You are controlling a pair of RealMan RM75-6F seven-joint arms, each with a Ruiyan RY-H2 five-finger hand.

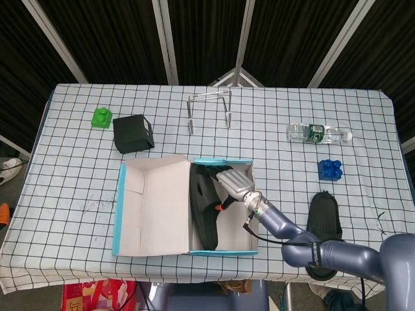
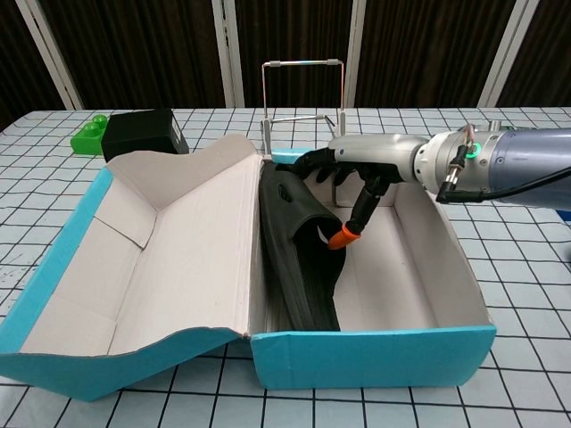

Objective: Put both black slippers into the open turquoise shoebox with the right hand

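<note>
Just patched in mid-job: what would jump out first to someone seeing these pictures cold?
The open turquoise shoebox near the table's front edge, with one black slipper tipped on its side against the box's left wall and the right hand reaching in over its far end. Next, the second black slipper lying on the checked cloth right of the box.
</note>
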